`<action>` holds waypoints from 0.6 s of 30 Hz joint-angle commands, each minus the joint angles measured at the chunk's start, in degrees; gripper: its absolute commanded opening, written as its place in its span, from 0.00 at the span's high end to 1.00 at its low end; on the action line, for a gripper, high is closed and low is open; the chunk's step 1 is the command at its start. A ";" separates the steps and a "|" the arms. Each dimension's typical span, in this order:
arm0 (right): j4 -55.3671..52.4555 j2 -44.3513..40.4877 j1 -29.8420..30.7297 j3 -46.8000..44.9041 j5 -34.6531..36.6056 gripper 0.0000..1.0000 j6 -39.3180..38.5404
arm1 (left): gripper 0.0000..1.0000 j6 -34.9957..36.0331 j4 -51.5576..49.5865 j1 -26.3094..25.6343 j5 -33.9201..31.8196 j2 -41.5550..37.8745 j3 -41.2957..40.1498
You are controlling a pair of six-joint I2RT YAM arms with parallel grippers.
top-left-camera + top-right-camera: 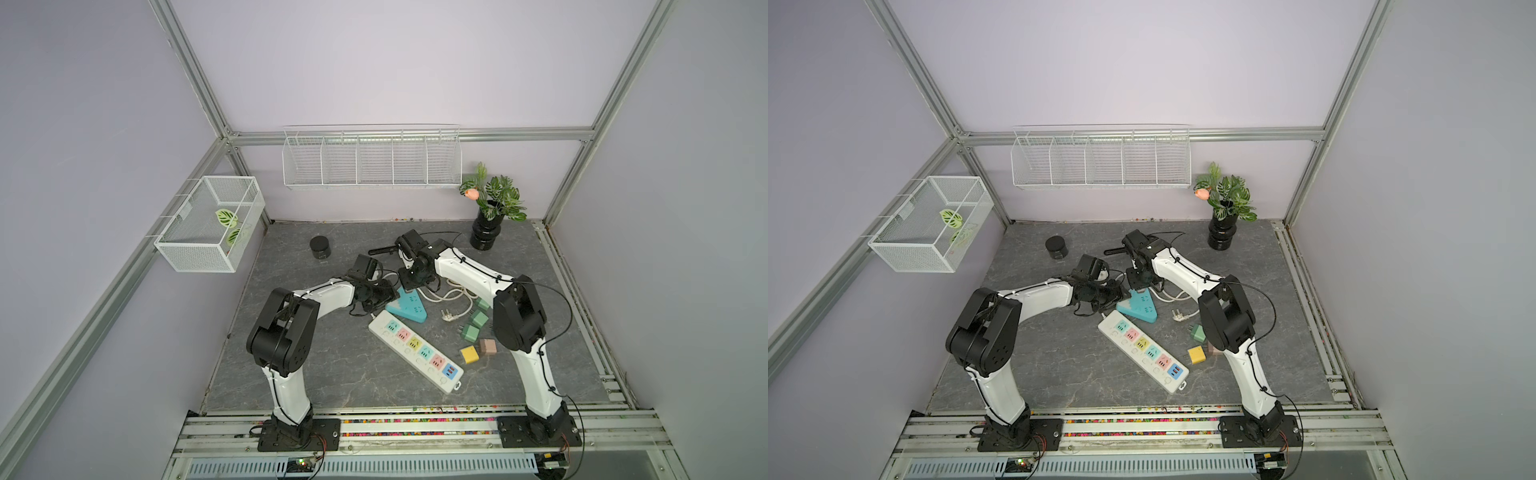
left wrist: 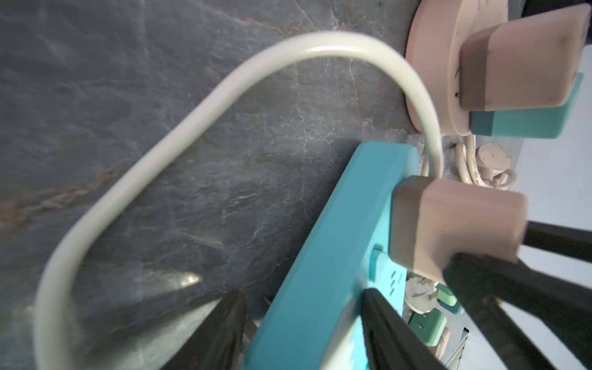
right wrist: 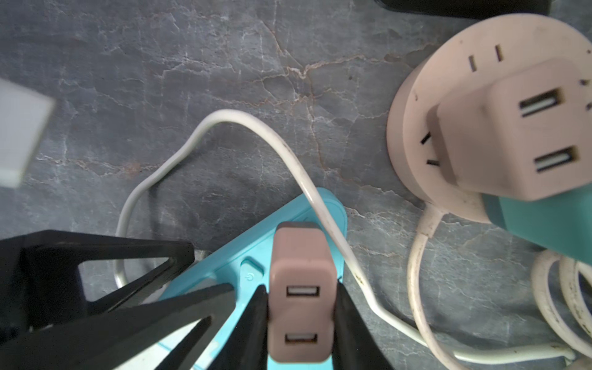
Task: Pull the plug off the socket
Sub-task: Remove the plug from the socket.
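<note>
Left wrist view has the left gripper astride the long edge of the teal triangular power strip. One finger is down on the grey stone tabletop outside the strip's wall and the other is over its top face. The jaws are parted, and a sliver of gap shows on the outer side, so nothing is clamped yet. I read this as a brace, set to pin the strip down so it will not rise with the plug.

Just past those fingertips stands the pink-beige USB charger plug, seated in the strip near its corner. The right wrist view shows the right gripper closed on this plug, one finger flat against each long side and the USB ports facing up between them. That hold probably suits a straight pull away from the strip's face (a skewed tug could bind the prongs).

A white cord arcs away beyond the right fingertips. Well off to the side of that gripper, a round pink socket carries a second charger, which neither gripper touches.
</note>
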 commanded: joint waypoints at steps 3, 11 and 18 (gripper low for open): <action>4.52 -5.25 1.04 -6.42 -0.94 0.71 -0.25 | 0.38 -0.25 -9.07 0.08 -7.40 3.88 -1.50; -3.32 -0.14 0.39 5.35 6.88 0.71 2.43 | 0.38 -0.33 -9.43 0.06 -8.18 4.27 -2.25; 4.73 -8.69 -1.68 -11.40 2.38 0.72 1.47 | 0.38 -0.51 -8.39 0.08 -8.38 3.72 -4.04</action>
